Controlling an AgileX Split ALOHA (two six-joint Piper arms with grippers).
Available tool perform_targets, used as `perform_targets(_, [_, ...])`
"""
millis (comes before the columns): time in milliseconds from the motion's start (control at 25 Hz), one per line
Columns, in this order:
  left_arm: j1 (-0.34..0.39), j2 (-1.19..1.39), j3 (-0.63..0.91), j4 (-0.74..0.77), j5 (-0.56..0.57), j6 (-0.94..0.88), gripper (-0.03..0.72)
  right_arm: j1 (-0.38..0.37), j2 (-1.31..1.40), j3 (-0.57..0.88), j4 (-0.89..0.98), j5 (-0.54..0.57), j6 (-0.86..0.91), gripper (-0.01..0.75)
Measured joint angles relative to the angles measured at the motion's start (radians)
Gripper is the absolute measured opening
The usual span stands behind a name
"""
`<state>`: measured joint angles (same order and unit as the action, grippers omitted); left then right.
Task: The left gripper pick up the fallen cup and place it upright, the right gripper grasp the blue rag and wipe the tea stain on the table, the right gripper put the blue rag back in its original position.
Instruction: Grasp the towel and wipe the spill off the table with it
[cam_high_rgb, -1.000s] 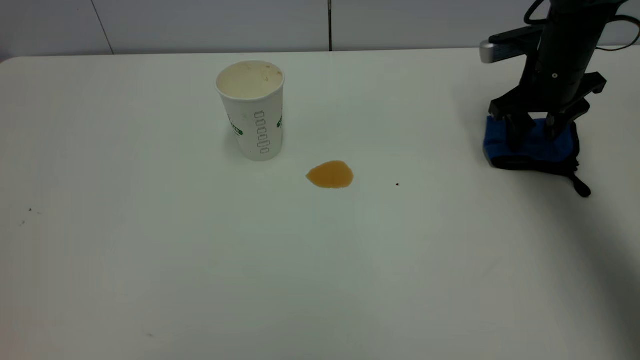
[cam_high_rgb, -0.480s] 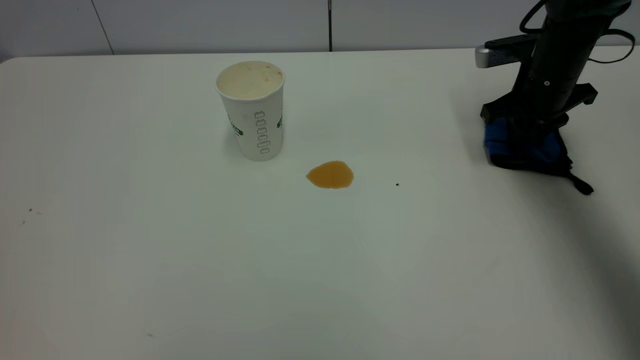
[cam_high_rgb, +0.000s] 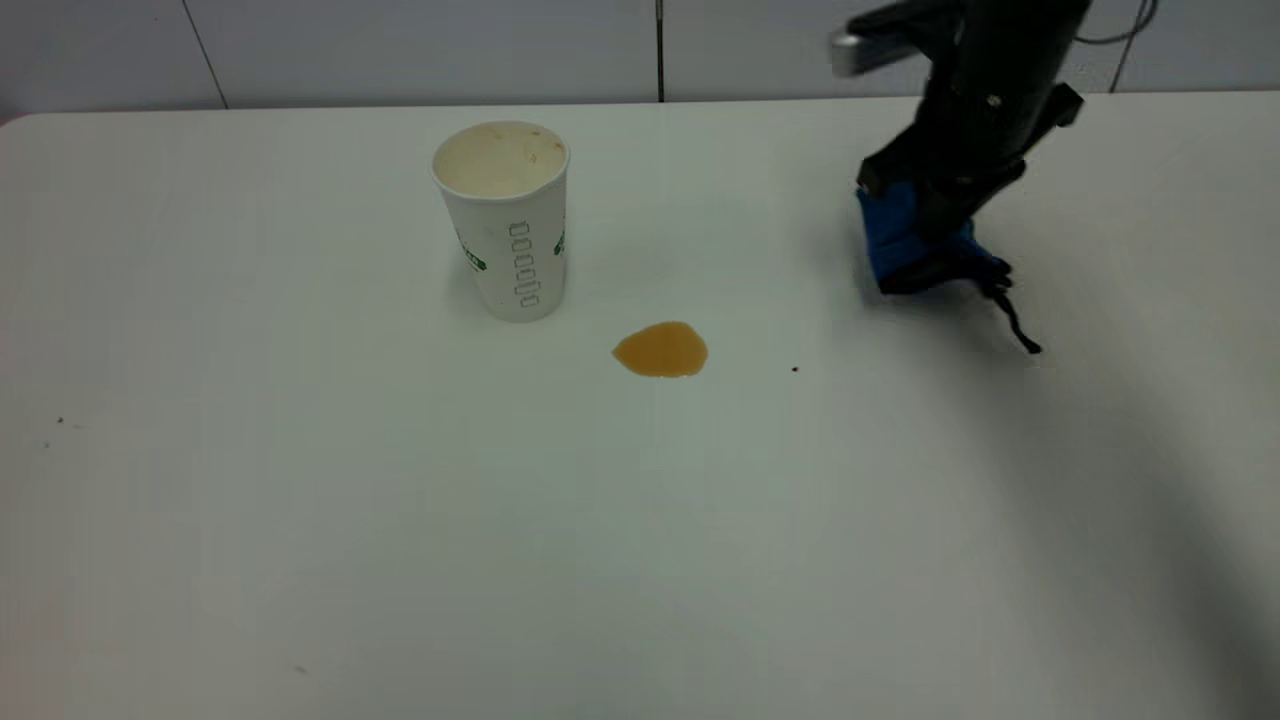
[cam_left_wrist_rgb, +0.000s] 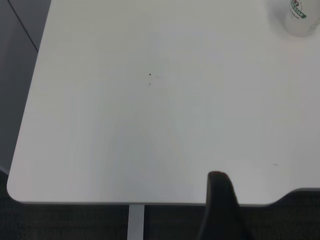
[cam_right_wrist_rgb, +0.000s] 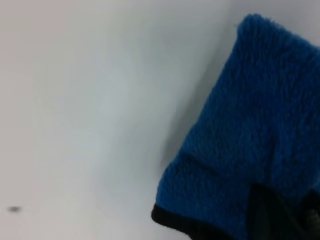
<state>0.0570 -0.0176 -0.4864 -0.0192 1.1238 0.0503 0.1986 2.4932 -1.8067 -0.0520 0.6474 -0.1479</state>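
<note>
The right gripper (cam_high_rgb: 935, 235), clamped on the blue rag (cam_high_rgb: 895, 235), has shifted left toward frame centre. The cup (cam_high_rgb: 503, 220) stands upright, mouth up; its green print is unreadable. Left gripper (cam_left_wrist_rgb: 220, 210) state: open.

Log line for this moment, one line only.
cup: upright | tea stain: unwiped | right gripper: shut on blue rag, lifted, right of stain | left gripper: parked near table edge

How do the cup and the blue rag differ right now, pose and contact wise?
The cup stands upright on the table, free of any tool; the blue rag hangs bunched, clamped in the right tool. The cup is left of the tea stain, the rag right. Neither touches the stain.
</note>
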Motion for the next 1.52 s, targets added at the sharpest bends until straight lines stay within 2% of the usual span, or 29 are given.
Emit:
perform_targets(320, [0.000,0.000,0.000,0.000,0.000,0.000,0.515,0.157,-0.007,-0.040,0.019,0.051,0.001,0.055])
perform_targets(600, [0.000,0.000,0.000,0.000,0.000,-0.001,0.515,0.264,-0.007,-0.051,0.129,0.048,-0.019,0.055])
perform_targets(760, [0.000,0.000,0.000,0.000,0.000,-0.002,0.515,0.289,0.008,-0.051,0.149,0.016,-0.023,0.055])
perform_targets(1000, [0.000,0.000,0.000,0.000,0.000,-0.002,0.515,0.280,0.085,-0.052,0.130,-0.059,-0.019,0.055])
perform_targets(1200, [0.000,0.000,0.000,0.000,0.000,-0.002,0.515,0.270,0.099,-0.052,0.134,-0.078,-0.019,0.055])
perform_targets(1520, [0.000,0.000,0.000,0.000,0.000,-0.002,0.515,0.313,0.156,-0.088,0.319,-0.072,-0.119,0.055])
